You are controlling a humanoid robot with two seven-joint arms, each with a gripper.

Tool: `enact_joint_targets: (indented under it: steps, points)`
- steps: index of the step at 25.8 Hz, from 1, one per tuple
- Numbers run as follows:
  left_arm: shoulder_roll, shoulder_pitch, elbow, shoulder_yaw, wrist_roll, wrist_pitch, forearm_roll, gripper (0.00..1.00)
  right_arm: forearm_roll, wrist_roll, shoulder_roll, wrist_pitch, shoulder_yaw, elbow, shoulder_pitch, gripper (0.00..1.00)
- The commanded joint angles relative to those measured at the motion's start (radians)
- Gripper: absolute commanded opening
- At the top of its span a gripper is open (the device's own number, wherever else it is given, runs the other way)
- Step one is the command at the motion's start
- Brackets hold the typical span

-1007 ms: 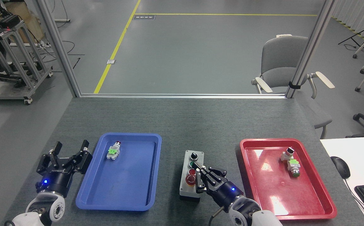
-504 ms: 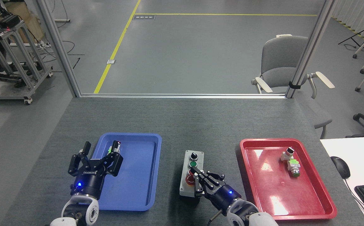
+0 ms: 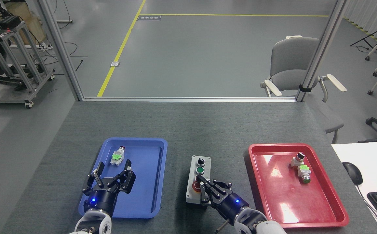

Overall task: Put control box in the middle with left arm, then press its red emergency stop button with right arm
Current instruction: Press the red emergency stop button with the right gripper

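box [image 3: 198, 179]: lies on the bare grey table [image 3: 188, 126], lower centre of the frame, between the two trays, long axis running up the frame.
stop button [image 3: 196, 185]: near end of the box, partly hidden by the right claw.
right claw [image 3: 202, 187]: fingers drawn together, tips over the small red button next to the stop button; contact cannot be told.
left claw [image 3: 113, 169]: fingers spread, holding nothing, above the lower part of the blue tray.
blue tray [image 3: 152, 182]: lower left; one small switch part [image 3: 117, 157] near its top.
red tray [image 3: 331, 201]: lower right; two more switch parts [image 3: 301, 168] in its upper area.
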Motion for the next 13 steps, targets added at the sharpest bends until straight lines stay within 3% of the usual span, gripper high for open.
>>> enact_joint_targets:
  steps: [1,8,13]
  points:
    - [-0.002,-0.005,0.003,0.001,-0.033,0.0,0.0,1.0,0.023,0.007,0.002,0.001,0.002,0.025,0.0,0.0]
    - [-0.005,-0.005,0.003,0.001,-0.023,0.0,0.002,1.0,0.036,0.005,0.007,0.004,0.004,0.031,0.0,0.0]
    - [-0.006,-0.005,0.003,0.001,-0.022,0.0,0.002,1.0,-0.008,-0.022,0.019,-0.002,-0.039,0.006,-0.009,0.0]
